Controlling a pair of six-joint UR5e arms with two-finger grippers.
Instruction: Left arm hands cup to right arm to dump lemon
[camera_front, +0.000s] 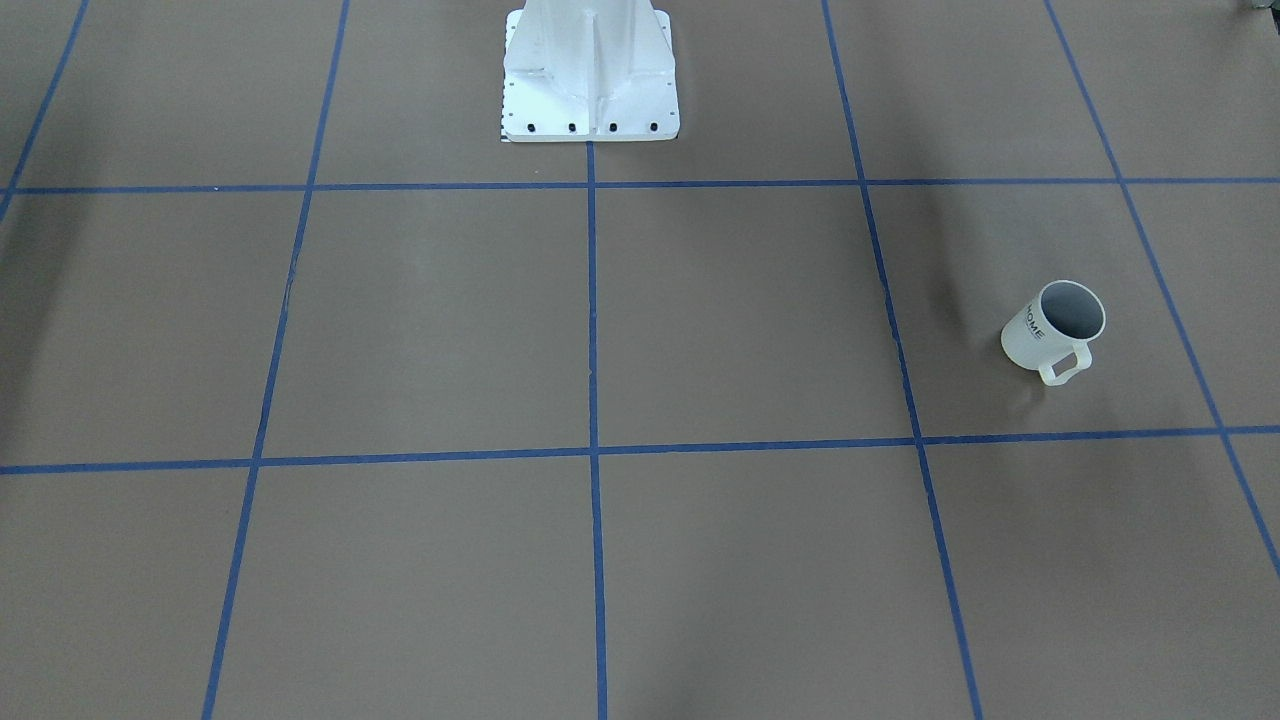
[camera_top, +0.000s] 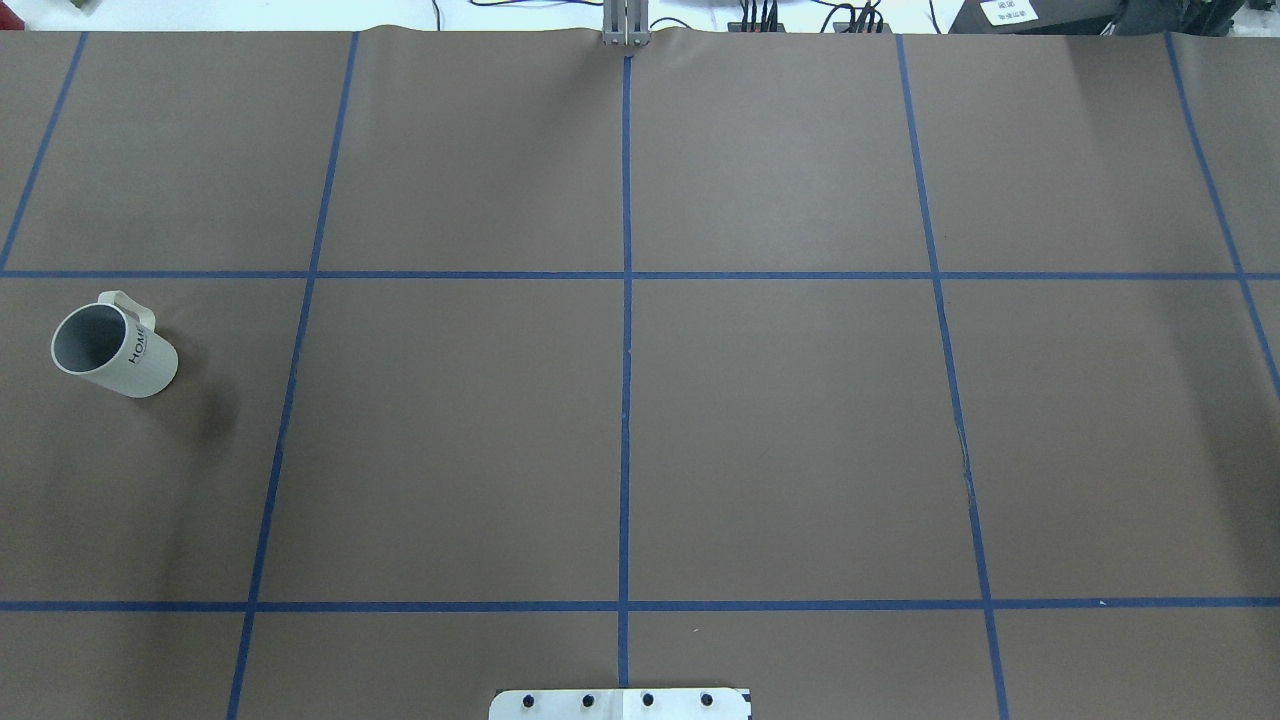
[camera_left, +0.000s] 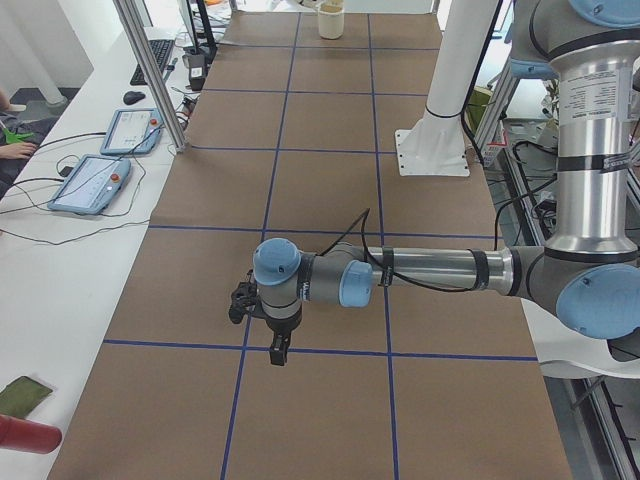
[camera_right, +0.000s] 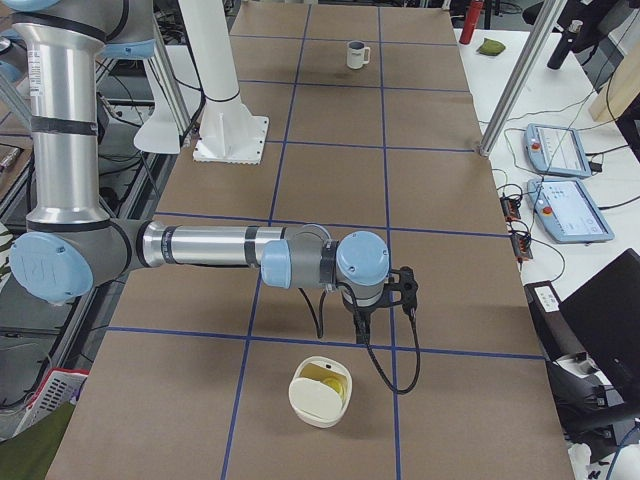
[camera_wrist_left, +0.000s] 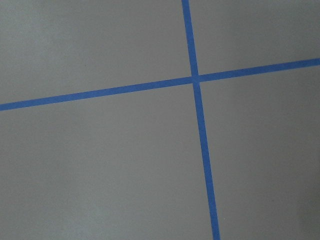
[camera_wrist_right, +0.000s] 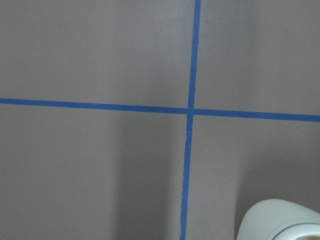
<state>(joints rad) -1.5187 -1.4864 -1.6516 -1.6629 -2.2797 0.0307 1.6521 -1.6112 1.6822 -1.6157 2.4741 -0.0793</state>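
— Two arms are hanging low over the desk (camera_top: 780, 420), as we are seeing them from its ends. Where is the cup (camera_top: 125, 355) standing?
— We are finding it upright on the robot's left side, inside one square of blue tape (camera_top: 626, 400), with its handle pointing away from the robot and its grey inside showing.
— And the left arm (camera_left: 430, 268)?
— It is lying level above the brown cover, the left gripper (camera_left: 278, 352) pointing down near a tape crossing. We are unable to tell how wide it is standing, but it is not gripping anything.
— And the right arm (camera_right: 200, 245)?
— The right gripper (camera_right: 361, 328) is hanging near a cream bowl (camera_right: 312, 408), yellow inside, well apart from the cup. We are not managing to tell its opening either. Its wrist camera is catching the bowl's rim in one corner.
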